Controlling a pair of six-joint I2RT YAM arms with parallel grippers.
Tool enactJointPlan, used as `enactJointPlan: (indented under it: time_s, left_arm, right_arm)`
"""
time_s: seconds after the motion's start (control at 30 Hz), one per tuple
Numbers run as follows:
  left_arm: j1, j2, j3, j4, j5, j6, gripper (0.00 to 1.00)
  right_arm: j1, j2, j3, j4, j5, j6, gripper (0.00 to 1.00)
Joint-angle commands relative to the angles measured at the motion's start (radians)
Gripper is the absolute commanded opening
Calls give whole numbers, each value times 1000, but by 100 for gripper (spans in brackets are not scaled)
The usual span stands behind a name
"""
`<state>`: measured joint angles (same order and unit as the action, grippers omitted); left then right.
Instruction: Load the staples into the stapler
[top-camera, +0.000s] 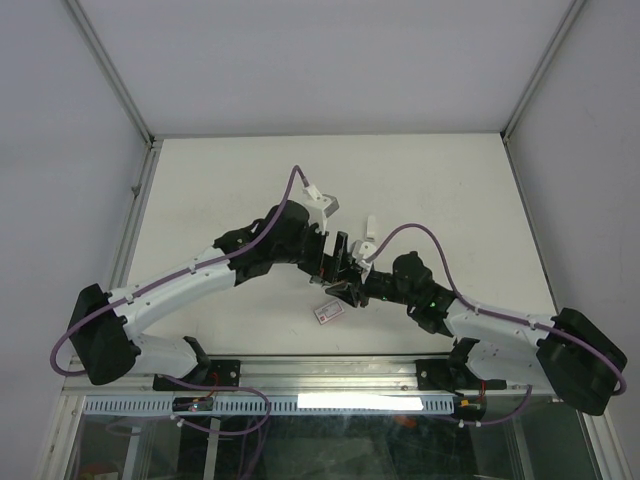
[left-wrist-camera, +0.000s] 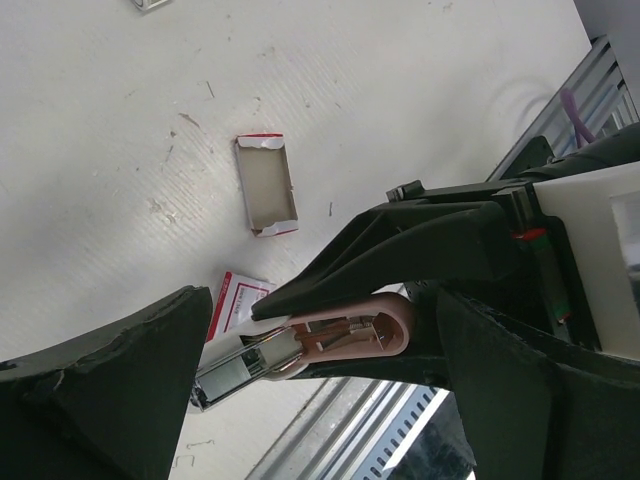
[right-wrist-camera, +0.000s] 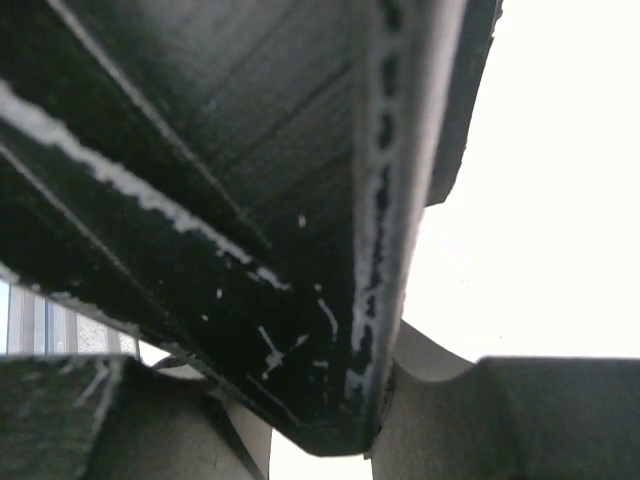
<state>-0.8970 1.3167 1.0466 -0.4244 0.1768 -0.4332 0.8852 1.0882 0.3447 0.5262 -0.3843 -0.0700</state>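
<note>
The stapler (left-wrist-camera: 350, 335), pale pink with its metal magazine (left-wrist-camera: 235, 372) slid out to the left, hangs above the table. My right gripper (top-camera: 352, 283) is shut on its pink body, one black finger above it (left-wrist-camera: 400, 250) and one below. My left gripper (left-wrist-camera: 320, 345) is open wide, its fingers (left-wrist-camera: 110, 400) on either side of the stapler without touching it. In the right wrist view a black finger surface fills the frame just past my right gripper (right-wrist-camera: 320, 425). I cannot make out the staples; a bit of grey metal (left-wrist-camera: 150, 4) shows at the top edge.
A flat red-and-white box (top-camera: 328, 312) (left-wrist-camera: 235, 300) lies on the table under the grippers. An open little cardboard tray (left-wrist-camera: 266, 185) lies further out. A few loose bent staples (left-wrist-camera: 190, 447) lie near the table's front edge, by the metal rail (left-wrist-camera: 400, 440).
</note>
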Motion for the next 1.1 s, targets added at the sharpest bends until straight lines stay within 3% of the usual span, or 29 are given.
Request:
enactJointPlan:
  time_s: [0.0, 0.03, 0.1, 0.37, 1.07]
  left_arm:
    - [-20, 8, 15, 34, 41, 12, 99]
    - [-19, 10, 16, 25, 29, 10, 99]
    - [-19, 12, 19, -1, -7, 11, 99]
    - [-19, -19, 21, -89, -148, 15, 99]
    - [15, -108, -27, -113, -244, -27, 99]
  right_arm:
    - [6, -38, 41, 53, -14, -9, 0]
    - [6, -43, 39, 51, 9, -99, 0]
    - [6, -57, 34, 50, 66, -131, 0]
    - [6, -122, 14, 25, 133, -152, 0]
    - [6, -183, -25, 57, 188, -147, 0]
